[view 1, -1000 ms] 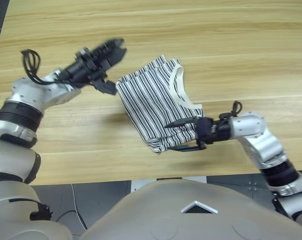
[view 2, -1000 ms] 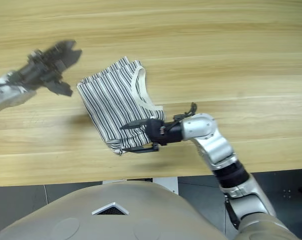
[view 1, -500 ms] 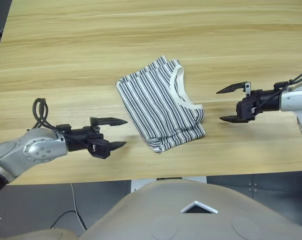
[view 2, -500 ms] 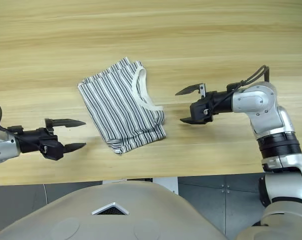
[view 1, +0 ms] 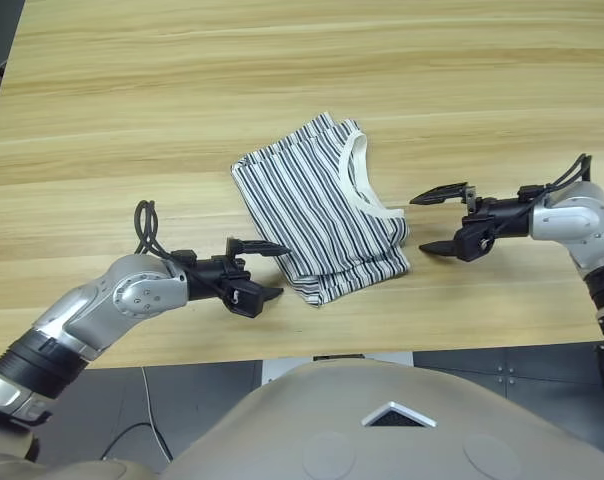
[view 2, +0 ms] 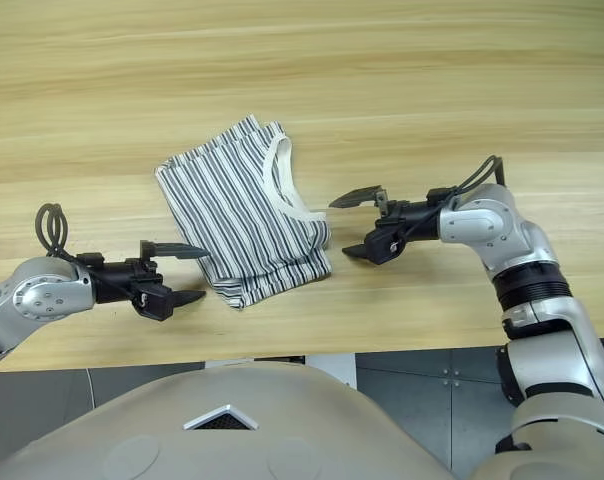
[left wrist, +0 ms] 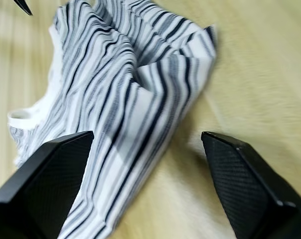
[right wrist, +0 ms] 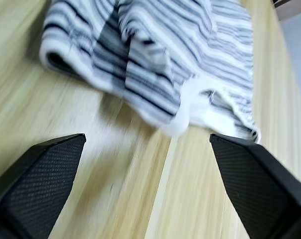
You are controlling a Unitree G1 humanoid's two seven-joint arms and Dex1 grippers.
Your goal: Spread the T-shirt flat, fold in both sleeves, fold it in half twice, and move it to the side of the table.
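Black-and-white striped T-shirt lies folded in a compact bundle on the wooden bench, near its front edge, pale collar showing. Left hand sits just beside the shirt's near corner, fingers spread, holding nothing. Right hand is close on the opposite side, likewise spread and empty.

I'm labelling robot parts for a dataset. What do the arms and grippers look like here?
The left arm and right arm have smooth silver-grey shells with black ribbed joint bands. The left gripper and right gripper are black, each with two flat fingers that taper to points and have finely textured faces. A black cable loops at each wrist.
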